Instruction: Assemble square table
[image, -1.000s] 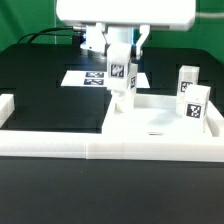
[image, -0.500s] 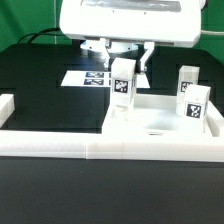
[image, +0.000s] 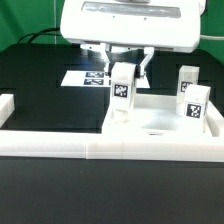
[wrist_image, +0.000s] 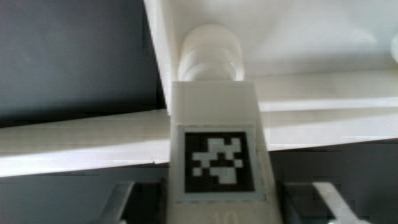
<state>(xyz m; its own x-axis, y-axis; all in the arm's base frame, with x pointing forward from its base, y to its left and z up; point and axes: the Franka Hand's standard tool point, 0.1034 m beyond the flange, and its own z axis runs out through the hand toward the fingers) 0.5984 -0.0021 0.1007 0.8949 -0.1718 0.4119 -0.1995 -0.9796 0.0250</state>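
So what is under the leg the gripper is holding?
The leg in the gripper stands upright over a corner of the square tabletop. Its lower end hides the contact, so any hole or seating cannot be seen.

Partly hidden behind the held leg (image: 121, 88) in the exterior view: the marker board (image: 82, 76) and the fingertips of the end effector (image: 124, 72). Cut off at the wrist view's edge: the end effector's fingers (wrist_image: 125, 205), only dark slivers showing. Blurred throughout: the square table (wrist_image: 302, 90).
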